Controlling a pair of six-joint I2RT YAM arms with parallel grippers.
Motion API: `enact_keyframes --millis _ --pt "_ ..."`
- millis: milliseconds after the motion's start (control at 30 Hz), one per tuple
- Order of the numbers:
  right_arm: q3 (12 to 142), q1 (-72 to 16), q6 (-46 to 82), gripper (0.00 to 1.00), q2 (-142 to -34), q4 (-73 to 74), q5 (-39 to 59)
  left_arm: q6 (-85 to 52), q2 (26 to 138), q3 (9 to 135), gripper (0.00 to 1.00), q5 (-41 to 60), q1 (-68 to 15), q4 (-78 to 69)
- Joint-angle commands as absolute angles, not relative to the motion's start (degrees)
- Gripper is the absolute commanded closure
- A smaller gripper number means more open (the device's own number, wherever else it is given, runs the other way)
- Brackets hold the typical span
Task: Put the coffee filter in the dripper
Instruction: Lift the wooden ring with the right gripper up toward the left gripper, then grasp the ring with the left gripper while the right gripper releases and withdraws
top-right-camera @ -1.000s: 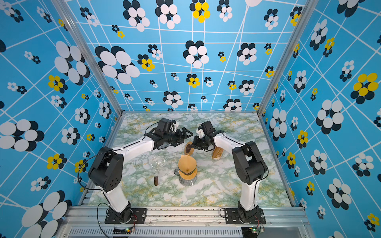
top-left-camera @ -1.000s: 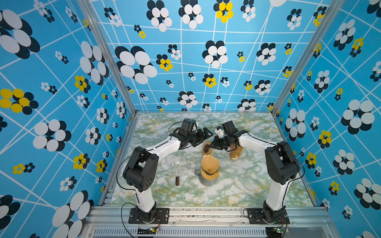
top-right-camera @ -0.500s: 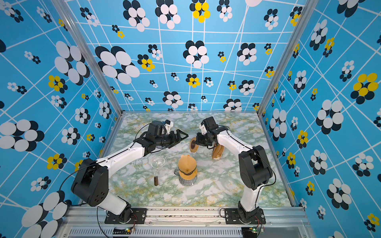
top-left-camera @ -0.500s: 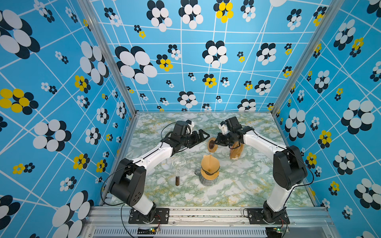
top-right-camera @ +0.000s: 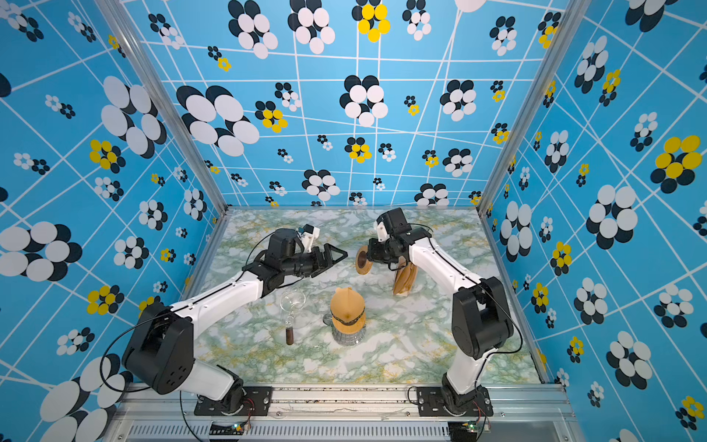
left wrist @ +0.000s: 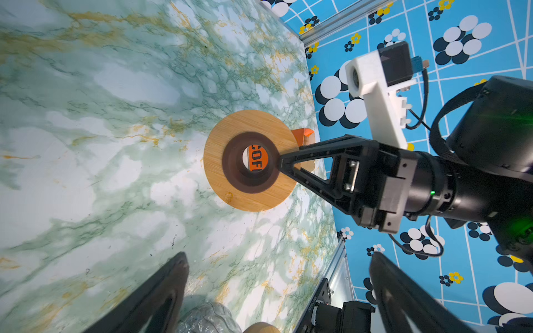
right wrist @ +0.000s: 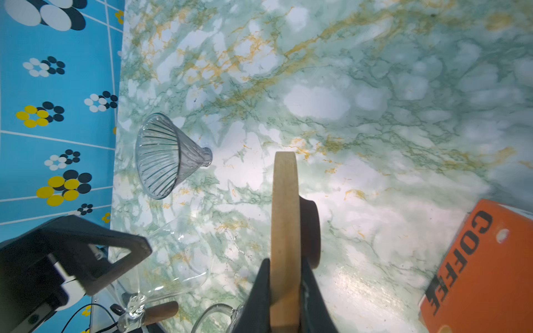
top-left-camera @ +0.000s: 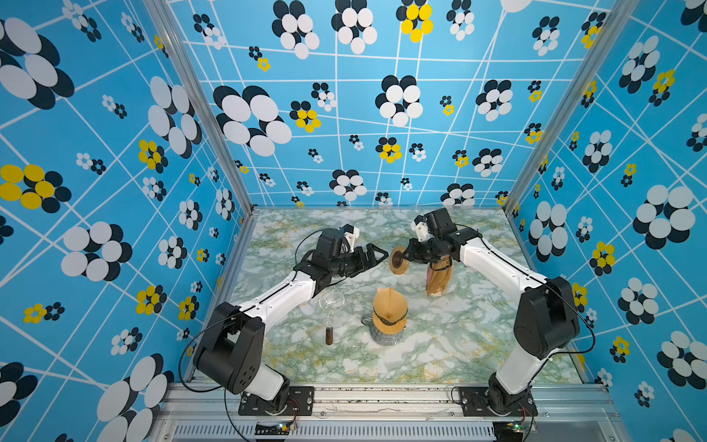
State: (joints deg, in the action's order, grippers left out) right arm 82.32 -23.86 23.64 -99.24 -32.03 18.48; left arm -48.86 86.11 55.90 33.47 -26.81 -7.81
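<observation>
Marble-patterned surface (top-left-camera: 440, 344) carries the items. Your left claw (top-left-camera: 377, 255) hangs wide open, holding nothing. Ribbed glass dripper (right wrist: 167, 155) lies on its side at the surface's edge by the blue wall (right wrist: 57, 144). At centre, the tan coffee filter (top-left-camera: 390, 310) sits atop the glass carafe (top-left-camera: 386, 338), apart from that dripper. Your right claw (top-left-camera: 406, 258) is clamped on a wooden disc (top-left-camera: 398, 260), held on edge. Orange box (right wrist: 478, 268) stands near it.
</observation>
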Motion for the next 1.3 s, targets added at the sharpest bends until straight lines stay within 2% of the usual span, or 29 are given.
enact_keyframes --millis 0,167,333,500,600,967,1133,1267 --pt "86.5 -23.6 22.5 0.90 -94.6 -33.4 19.5 -48.7 82.8 55.2 0.01 35.4 -25.6 -11.2" --pt "89.9 -23.5 24.2 0.89 -91.6 -32.7 21.9 -48.9 78.7 56.5 0.01 36.7 -24.0 -11.1" --pt "93.3 -23.3 29.1 0.87 -90.0 -29.3 30.6 -50.3 73.6 56.5 0.01 40.1 -21.2 -10.7" --pt "89.2 -23.5 39.1 0.86 -89.1 -17.7 43.1 -55.3 68.2 54.7 0.03 46.1 -17.3 -11.8" --pt "87.0 -24.3 44.8 0.85 -88.5 -10.3 46.6 -60.2 65.3 52.9 0.04 49.4 -15.0 -15.2" --pt "84.5 -28.2 59.1 0.85 -89.1 7.5 52.9 -66.4 60.9 52.7 0.11 54.3 -11.4 -17.1" --pt "83.3 -29.3 63.0 0.84 -89.3 12.7 54.2 -75.9 61.8 50.6 0.16 54.8 -9.8 -28.0" --pt "83.1 -30.2 63.9 0.84 -89.6 14.0 55.1 -81.7 62.4 49.5 0.24 54.7 -9.3 -34.8"
